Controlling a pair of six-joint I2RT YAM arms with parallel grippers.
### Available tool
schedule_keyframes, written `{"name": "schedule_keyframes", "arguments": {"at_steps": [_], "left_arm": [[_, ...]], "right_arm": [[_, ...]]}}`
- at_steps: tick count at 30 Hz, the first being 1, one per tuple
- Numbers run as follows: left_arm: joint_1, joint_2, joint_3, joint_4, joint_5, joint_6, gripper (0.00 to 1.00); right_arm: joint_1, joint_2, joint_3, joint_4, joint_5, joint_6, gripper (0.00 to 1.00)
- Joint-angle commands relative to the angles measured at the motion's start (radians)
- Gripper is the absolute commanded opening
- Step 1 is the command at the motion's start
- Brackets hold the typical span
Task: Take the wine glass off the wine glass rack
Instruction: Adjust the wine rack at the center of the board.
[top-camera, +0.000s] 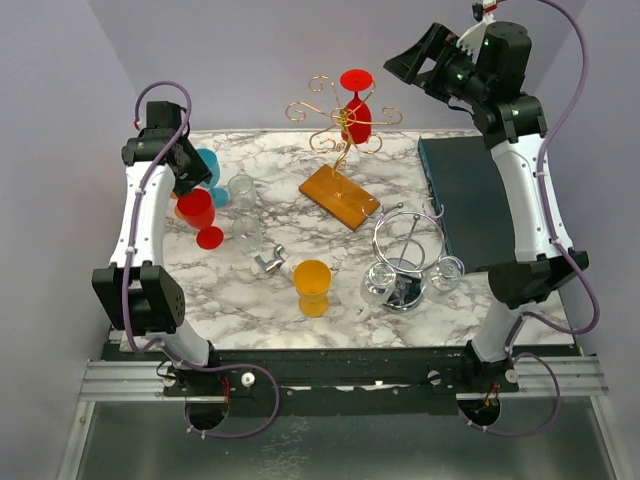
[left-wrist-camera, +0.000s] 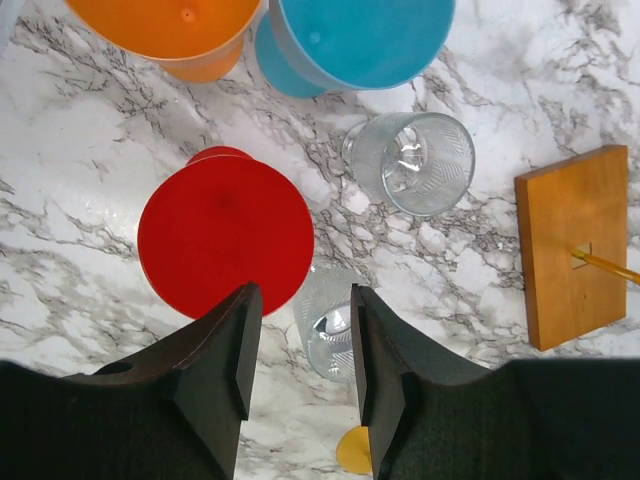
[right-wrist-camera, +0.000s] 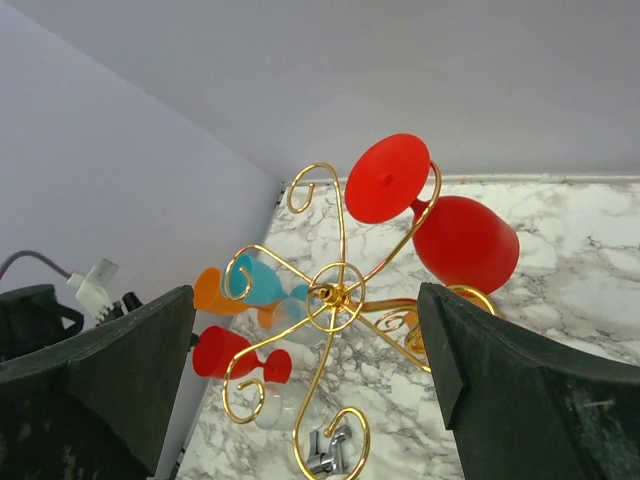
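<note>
Hovering at the upper right of the overhead view, right jaws spread to their widest and gripping nothing, lining up on the red wine glass (right-wrist-camera: 465, 245), hanging bowl-down by its foot from the gold wire rack (right-wrist-camera: 335, 295) at top centre, well above the rack's wooden base (top-camera: 339, 195) on the marble surface (top-camera: 230, 300). Holding the left jaws partly apart at the left side, pinching nothing, poised above a second red glass (left-wrist-camera: 225, 235) and a clear tumbler (left-wrist-camera: 330, 325) standing on that surface. Looking ahead, by judgement only: risking a snag on the curled wire arms flanking the glass by closing in off-line; risking tipping the whole rack on its small base, and toppling the silver stand (top-camera: 402, 290) and orange cup (top-camera: 312, 283) nearby, by tugging straight back instead of sliding the foot out along its wire slot. Also courting a slip, and a drop onto the hard marble, by clamping the rounded bowl rather than the thin stem.
</note>
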Motion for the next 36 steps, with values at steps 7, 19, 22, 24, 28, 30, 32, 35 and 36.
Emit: {"name": "schedule_keyframes", "arguments": {"at_steps": [7, 19, 22, 24, 28, 30, 32, 35, 36], "left_arm": [[0.000, -0.129, 0.069, -0.018, 0.059, 0.020, 0.47], [-0.032, -0.140, 0.210, -0.003, 0.224, -0.027, 0.48], [-0.049, -0.137, 0.217, 0.022, 0.268, -0.057, 0.48], [-0.060, -0.137, 0.216, 0.056, 0.304, -0.082, 0.48], [-0.096, -0.107, 0.256, 0.102, 0.365, -0.126, 0.48], [-0.125, -0.087, 0.279, 0.121, 0.384, -0.146, 0.48], [-0.158, -0.067, 0.293, 0.144, 0.389, -0.167, 0.48], [-0.200, -0.028, 0.298, 0.188, 0.414, -0.209, 0.48], [-0.218, -0.017, 0.297, 0.209, 0.424, -0.224, 0.48]], "right_arm": [[-0.063, 0.113, 0.041, 0.180, -0.150, 0.040, 1.00], [-0.068, 0.261, 0.087, 0.349, -0.232, 0.124, 0.91], [-0.068, 0.290, 0.096, 0.371, -0.237, 0.149, 0.84], [-0.067, 0.304, 0.092, 0.386, -0.235, 0.165, 0.80], [-0.067, 0.331, 0.093, 0.402, -0.228, 0.177, 0.75], [-0.067, 0.344, 0.104, 0.399, -0.229, 0.179, 0.73], [-0.067, 0.358, 0.114, 0.393, -0.234, 0.181, 0.72], [-0.068, 0.361, 0.105, 0.394, -0.245, 0.189, 0.69], [-0.067, 0.356, 0.097, 0.394, -0.244, 0.186, 0.69]]}}
